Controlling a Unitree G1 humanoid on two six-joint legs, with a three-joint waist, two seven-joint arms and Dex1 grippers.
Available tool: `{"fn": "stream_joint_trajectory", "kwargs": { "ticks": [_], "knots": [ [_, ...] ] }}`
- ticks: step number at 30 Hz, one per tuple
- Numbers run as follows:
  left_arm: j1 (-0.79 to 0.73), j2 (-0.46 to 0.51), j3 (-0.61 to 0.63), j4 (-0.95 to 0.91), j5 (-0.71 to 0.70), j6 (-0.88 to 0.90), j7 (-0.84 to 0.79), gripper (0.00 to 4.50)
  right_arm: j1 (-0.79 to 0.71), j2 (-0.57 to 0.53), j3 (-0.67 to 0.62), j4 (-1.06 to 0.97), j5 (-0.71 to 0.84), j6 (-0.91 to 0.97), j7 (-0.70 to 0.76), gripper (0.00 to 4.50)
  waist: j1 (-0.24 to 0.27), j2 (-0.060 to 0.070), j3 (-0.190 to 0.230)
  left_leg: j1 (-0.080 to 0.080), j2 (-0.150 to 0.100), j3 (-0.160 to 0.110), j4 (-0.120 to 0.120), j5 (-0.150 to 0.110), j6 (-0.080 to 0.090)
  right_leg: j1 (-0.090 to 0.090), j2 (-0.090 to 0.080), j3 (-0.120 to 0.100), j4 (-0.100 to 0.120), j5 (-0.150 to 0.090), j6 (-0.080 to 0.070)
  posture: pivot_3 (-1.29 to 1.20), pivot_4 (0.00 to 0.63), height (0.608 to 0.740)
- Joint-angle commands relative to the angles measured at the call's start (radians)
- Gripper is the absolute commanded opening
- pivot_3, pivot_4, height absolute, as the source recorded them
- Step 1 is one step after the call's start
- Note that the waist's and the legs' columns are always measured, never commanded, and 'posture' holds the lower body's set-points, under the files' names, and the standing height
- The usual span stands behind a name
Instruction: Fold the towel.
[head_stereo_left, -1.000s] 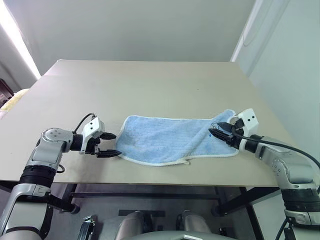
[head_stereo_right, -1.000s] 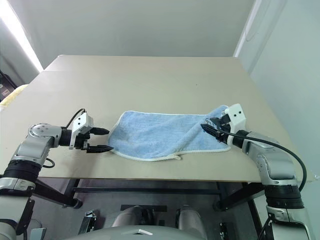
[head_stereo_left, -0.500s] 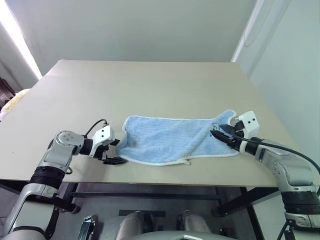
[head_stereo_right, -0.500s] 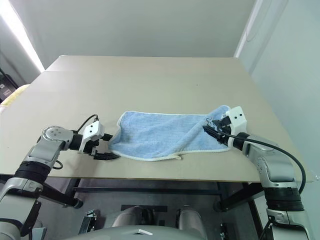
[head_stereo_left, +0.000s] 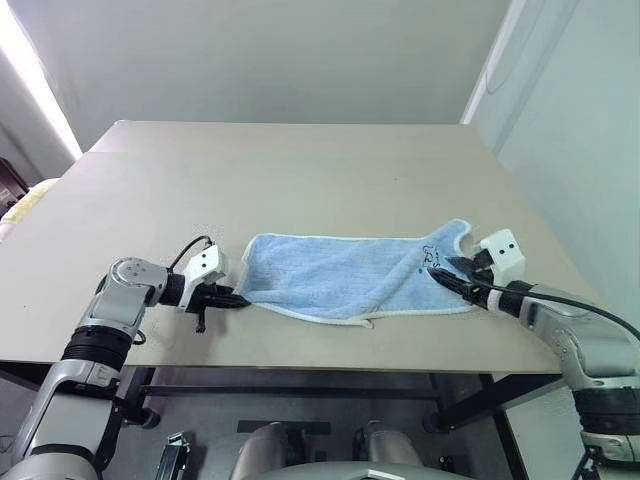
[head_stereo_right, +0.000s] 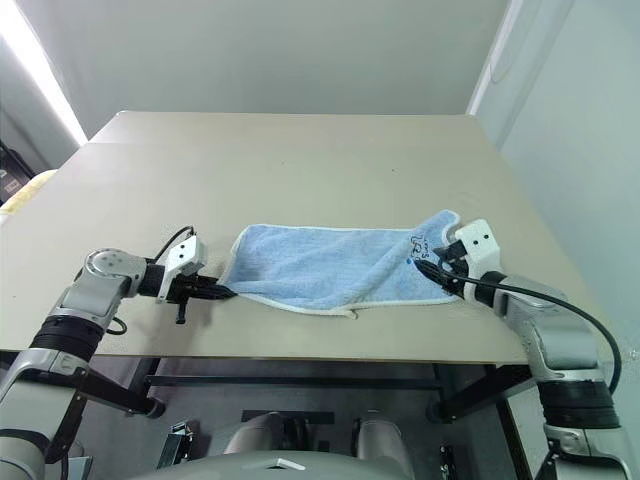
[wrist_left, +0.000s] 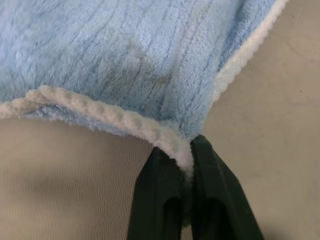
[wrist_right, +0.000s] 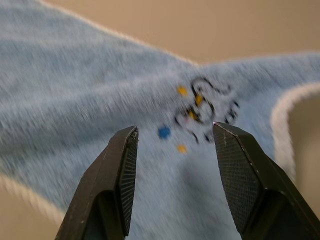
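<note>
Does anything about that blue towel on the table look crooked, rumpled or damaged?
No damage shows. The towel lies askew and not flat: its right end rides up into a raised flap, and its near edge sags unevenly. The left gripper pinches the white edging at the left corner; the right gripper stands open over a small embroidered mark.

We have our left gripper (wrist_left: 184, 155) pinched shut near the desk's front edge; our right gripper (wrist_right: 172, 135) hangs with fingers apart
</note>
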Motion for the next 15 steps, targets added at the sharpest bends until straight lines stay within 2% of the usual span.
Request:
{"fn": "stream_joint_trajectory", "kwargs": {
  "ticks": [1,15],
  "knots": [
    [-0.044,0.034,0.054,0.003,-0.027,0.037,0.007,0.36,0.022,-0.043,-0.005,-0.039,-0.012,-0.016,0.047,2.48,0.000,0.000,0.000,0.000,0.000,-0.001,0.000,0.000,0.000,0.000,0.000,0.000,0.000,0.000,0.000,0.00,0.000,0.735],
    [-0.041,0.048,0.051,0.013,-0.008,0.025,0.038,0.36,0.042,-0.047,0.001,0.167,-0.085,-0.001,0.026,2.48,-0.001,0.000,0.000,0.003,0.001,-0.002,0.000,0.000,0.000,0.002,0.000,-0.002,0.000,0.000,0.000,0.00,0.000,0.735]
  ]
}}
